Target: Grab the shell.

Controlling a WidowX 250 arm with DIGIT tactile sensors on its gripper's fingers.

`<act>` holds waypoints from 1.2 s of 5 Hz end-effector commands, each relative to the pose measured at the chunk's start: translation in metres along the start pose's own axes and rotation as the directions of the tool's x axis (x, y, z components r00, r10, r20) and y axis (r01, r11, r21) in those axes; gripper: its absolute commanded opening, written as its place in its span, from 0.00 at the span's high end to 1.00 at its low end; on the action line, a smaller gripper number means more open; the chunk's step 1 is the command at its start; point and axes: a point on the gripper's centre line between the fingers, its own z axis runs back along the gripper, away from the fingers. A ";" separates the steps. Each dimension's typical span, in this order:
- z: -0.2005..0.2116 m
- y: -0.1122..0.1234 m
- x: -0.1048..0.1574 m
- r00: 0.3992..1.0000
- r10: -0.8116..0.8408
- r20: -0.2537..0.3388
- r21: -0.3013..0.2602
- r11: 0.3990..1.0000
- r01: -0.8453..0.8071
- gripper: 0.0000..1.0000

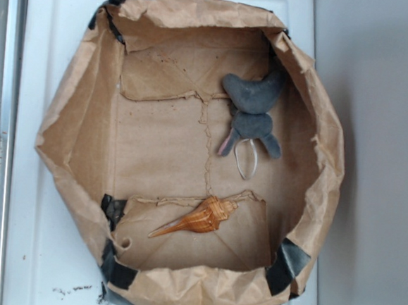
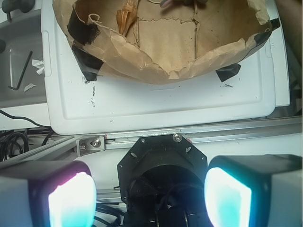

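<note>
Item: one shell (image 1: 199, 219), glossy orange-brown, ribbed bulb at one end and a long thin tail at the other. It lies flat on the floor of the paper tray (image 1: 71, 135), in the lower flap section near the front wall in the exterior view, bulb toward the tray's middle, tail pointing toward the lower left corner. Nothing touches it. In the wrist view only its striped end shows at the top edge, left of centre.

Item: one grey plush toy (image 1: 253, 114), lying in the upper right part of the tray, well apart from the shell. A thin pale loop hangs from its lower end.

Item: one brown paper tray, walls folded up and held at the corners with black tape patches (image 1: 287, 265); the raised walls probably serve to keep loose pieces from sliding off. It sits on one white board (image 2: 156, 109).

Item: one gripper (image 2: 151, 198), seen only in the wrist view. Two lit pads (image 2: 71, 201) stand wide apart with nothing between them; it holds nothing. It sits outside the tray, beyond the left wall and over the metal rail (image 2: 142, 139), so judged from this position the approach to the shell has not begun.

Item: one hex key (image 2: 19, 71), on the grey surface left of the board.

Handling note: the thin tail looks fragile; the ribbed body seems the safer part to close on.
</note>
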 end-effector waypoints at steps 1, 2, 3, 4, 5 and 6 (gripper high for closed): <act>0.000 0.000 0.000 1.000 0.000 0.000 0.000 1.000 0.000 0.00; -0.002 -0.005 0.031 1.000 0.020 -0.001 -0.064 0.998 -0.020 0.00; -0.008 -0.011 0.067 0.998 0.063 -0.002 -0.114 0.992 -0.062 0.00; -0.021 -0.014 0.089 0.997 0.082 0.007 -0.105 0.991 -0.081 0.00; -0.046 -0.010 0.105 0.987 0.106 0.118 -0.114 0.989 -0.093 0.00; -0.075 -0.003 0.129 0.983 0.132 0.126 -0.133 0.984 -0.115 0.00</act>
